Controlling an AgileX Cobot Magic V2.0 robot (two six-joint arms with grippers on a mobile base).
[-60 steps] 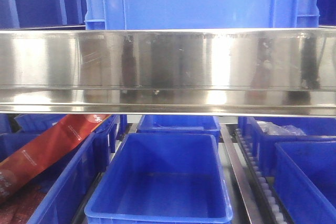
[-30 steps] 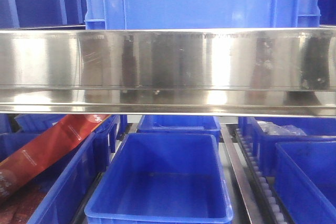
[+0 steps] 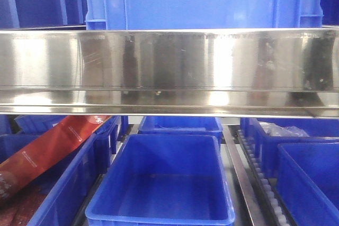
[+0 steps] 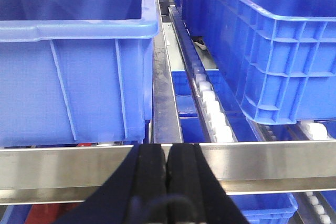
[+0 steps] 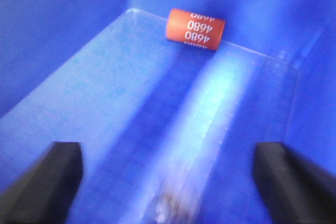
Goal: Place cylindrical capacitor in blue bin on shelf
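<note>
Blue bin floor [image 5: 105, 103] filled the right wrist view; against its far wall lay the orange cylindrical capacitor [image 5: 195, 29], right gripper [image 5: 168, 179] spread wide. Behind the shelf rail [image 4: 273, 163], the left gripper [image 4: 167, 174] was pressed together.

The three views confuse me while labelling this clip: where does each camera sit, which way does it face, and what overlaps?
Exterior front-facing: faces the shelf head-on, with blue bins behind its rail; no robot parts visible.
Left wrist: behind the left gripper, jaws together, looking over the steel rail along the roller tracks.
Right wrist: inside a blue bin, looking down past open fingertips at an orange cylinder.
Shared: the front and left wrist views both show the rail and bins.
</note>
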